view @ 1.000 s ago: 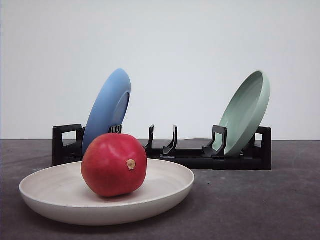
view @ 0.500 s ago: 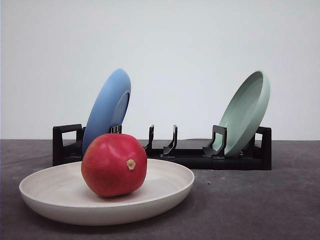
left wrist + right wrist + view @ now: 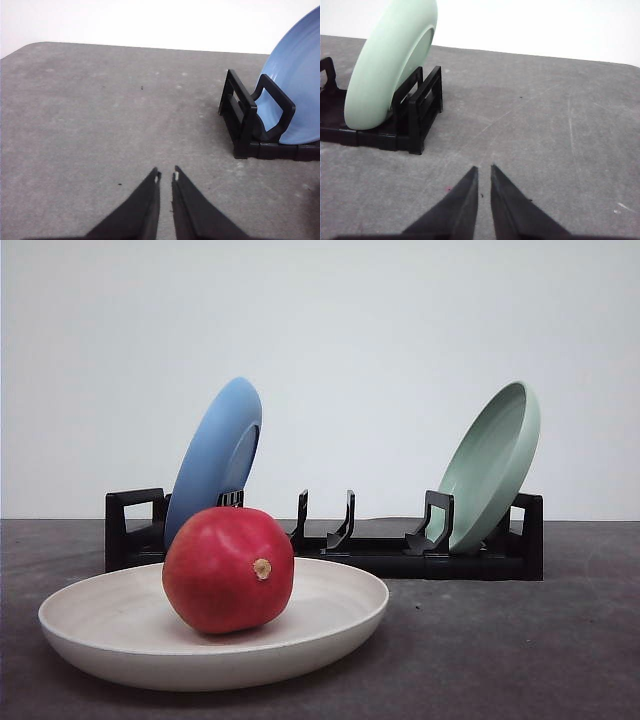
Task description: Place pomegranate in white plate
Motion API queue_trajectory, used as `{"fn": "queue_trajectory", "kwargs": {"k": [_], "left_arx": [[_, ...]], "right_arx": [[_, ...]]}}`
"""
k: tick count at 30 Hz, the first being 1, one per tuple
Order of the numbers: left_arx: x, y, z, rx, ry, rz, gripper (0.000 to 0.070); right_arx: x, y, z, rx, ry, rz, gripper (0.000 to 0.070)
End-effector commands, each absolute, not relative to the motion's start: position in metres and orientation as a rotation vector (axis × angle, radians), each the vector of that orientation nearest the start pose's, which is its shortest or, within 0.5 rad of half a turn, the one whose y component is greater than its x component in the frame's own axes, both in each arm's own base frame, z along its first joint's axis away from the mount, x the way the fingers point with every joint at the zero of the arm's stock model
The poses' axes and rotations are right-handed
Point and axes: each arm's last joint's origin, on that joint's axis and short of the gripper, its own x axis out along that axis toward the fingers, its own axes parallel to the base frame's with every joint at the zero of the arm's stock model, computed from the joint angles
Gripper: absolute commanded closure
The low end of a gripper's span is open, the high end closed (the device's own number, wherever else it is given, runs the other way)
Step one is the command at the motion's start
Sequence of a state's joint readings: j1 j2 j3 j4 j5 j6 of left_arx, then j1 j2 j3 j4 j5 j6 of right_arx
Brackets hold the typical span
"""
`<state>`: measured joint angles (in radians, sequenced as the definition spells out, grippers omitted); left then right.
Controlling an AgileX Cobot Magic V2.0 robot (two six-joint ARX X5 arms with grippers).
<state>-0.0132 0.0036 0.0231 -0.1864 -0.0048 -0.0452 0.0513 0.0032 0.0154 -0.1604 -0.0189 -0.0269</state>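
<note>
Grey table (image 3: 520, 640) before white wall (image 3: 380, 340)

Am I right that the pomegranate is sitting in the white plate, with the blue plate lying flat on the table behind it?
Not quite. The pomegranate does sit in the white plate, but the front view shows the blue plate standing tilted on edge in the black rack behind it, not lying flat on the table.

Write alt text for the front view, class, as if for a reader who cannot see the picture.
A red pomegranate sits in a white plate on a dark grey table. Behind them a black dish rack holds a blue plate leaning at its left end and a pale green plate leaning at its right end, against a plain white wall.
</note>
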Motion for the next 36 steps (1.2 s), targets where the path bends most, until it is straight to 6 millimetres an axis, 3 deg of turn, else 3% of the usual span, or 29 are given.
{"fn": "queue_trajectory", "kwargs": {"k": [1,36], "left_arx": [[0.0956,-0.0008,0.1494,-0.039,0.178,0.000,0.0673],[0.0956,-0.0008,0.1494,-0.039,0.178,0.000,0.0673]], "right_arx": [[0.0961,0.0054,0.1525,-0.033,0.141,0.070,0.0659],[0.0961,0.0054,0.1525,-0.033,0.141,0.070,0.0659]]}}
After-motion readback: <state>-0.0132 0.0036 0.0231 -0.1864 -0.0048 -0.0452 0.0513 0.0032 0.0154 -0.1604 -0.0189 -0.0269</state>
